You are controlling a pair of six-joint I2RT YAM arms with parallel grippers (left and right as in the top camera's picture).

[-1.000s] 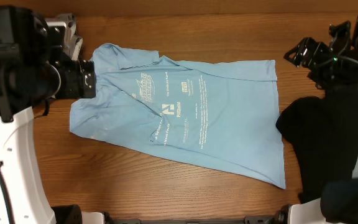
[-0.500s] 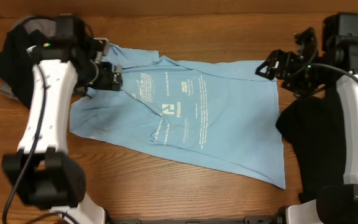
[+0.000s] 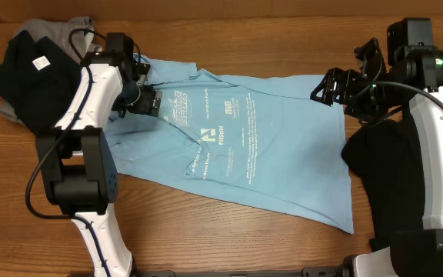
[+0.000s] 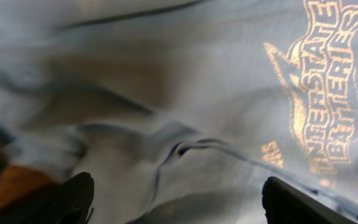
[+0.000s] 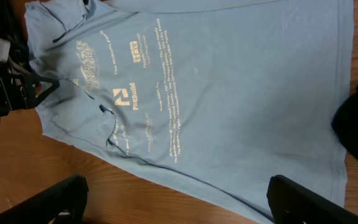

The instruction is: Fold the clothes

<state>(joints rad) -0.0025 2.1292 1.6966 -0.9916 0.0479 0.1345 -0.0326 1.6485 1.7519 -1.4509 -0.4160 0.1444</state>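
Light blue T-shirt (image 3: 275, 146) lies spread print-side up across the middle of the wooden table (image 3: 206, 238), a bit rumpled toward its left end. A black T-shirt (image 3: 33, 65) with a white tag is heaped on a grey one (image 3: 6, 114) at the far-left corner. Another black garment (image 3: 379, 165) touches the blue shirt's right edge. The left gripper (image 3: 151, 101) sits beside the printed logo (image 3: 177, 105), jaws spread, clamping nothing. The right gripper (image 3: 323, 86) hangs over the shirt's far-right corner, jaws wide and empty.

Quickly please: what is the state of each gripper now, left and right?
Left gripper: open, close over the light blue T-shirt, gripping nothing.
Right gripper: open, holding nothing.
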